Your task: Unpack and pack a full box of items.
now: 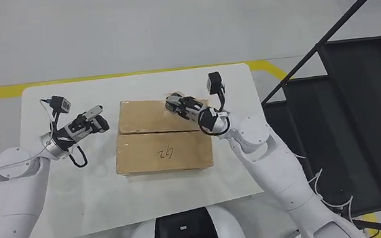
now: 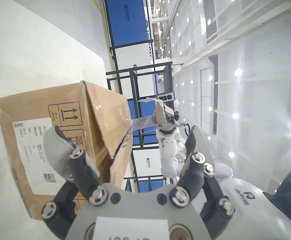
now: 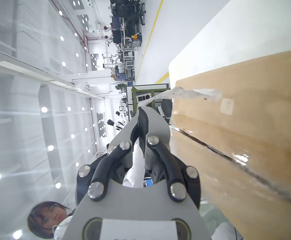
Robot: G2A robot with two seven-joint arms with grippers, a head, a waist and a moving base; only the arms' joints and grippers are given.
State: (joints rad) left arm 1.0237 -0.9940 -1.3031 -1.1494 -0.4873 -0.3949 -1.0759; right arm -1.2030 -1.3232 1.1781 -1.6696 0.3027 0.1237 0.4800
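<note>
Box (image 1: 163,143) was recorded at mid-bench, flaps down, its centre seam (image 1: 164,131) running side to side. Right gripper (image 3: 140,111) was clenched on a strip of clear tape (image 3: 193,93), which was drawn taut from the far flap near the middle of the box's length. This hold was judged to serve peeling the seal so that the flaps can be lifted. Left gripper (image 1: 99,124) was held released, jaws wide, just beside the box's left end face, probably to brace the box against the pull. Flap edges at that end were seen torn and slightly parted. Bare bench (image 1: 61,198) was noted left of the box and on the robot's side, judged room enough for setting items down.
</note>
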